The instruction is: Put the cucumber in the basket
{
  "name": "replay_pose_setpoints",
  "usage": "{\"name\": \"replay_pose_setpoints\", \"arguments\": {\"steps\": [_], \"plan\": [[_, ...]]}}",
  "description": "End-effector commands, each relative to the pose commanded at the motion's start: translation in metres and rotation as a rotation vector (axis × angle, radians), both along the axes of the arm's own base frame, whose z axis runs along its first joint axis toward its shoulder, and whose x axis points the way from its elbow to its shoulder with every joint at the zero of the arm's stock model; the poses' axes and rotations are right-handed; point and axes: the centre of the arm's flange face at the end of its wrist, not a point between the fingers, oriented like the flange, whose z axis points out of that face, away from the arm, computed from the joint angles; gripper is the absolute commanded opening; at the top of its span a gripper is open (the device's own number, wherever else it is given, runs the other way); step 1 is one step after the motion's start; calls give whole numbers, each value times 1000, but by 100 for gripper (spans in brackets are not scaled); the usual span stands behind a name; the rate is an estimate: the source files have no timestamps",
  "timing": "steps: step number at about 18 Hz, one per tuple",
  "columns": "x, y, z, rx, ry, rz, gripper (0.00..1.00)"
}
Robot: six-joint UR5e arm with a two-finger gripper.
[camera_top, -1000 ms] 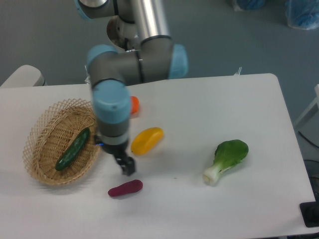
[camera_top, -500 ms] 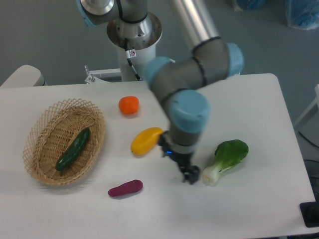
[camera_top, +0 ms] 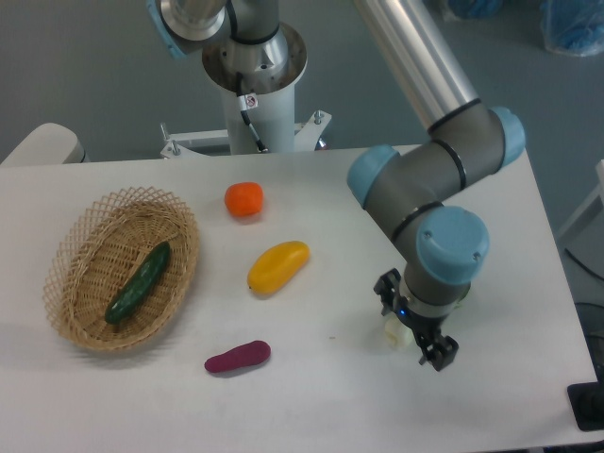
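The dark green cucumber (camera_top: pixel 138 281) lies inside the oval wicker basket (camera_top: pixel 75 245) at the left of the table, slanted along its length. My gripper (camera_top: pixel 436 355) is far to the right, low over the table near the front right. It holds nothing. Its fingers are fully open. The arm's wrist covers most of the bok choy.
A yellow fruit (camera_top: pixel 277 265) lies mid-table. An orange fruit (camera_top: pixel 243 199) sits behind it. A small purple sweet potato (camera_top: pixel 237 357) lies near the front. Only the white stem of the bok choy (camera_top: pixel 391 329) shows under the wrist. The robot base stands at the back.
The arm has swept from beside the basket rightward across the table to the front right, now over the bok choy. The cucumber has stayed in the basket.
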Motion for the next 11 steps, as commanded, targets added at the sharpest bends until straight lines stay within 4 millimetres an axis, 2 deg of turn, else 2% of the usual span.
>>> {"name": "replay_pose_setpoints", "arguments": {"steps": [3,11], "plan": [[-8,2,-2,-1,1,3,100],[-7,3,-13,-11,-7,-18,100]]}}
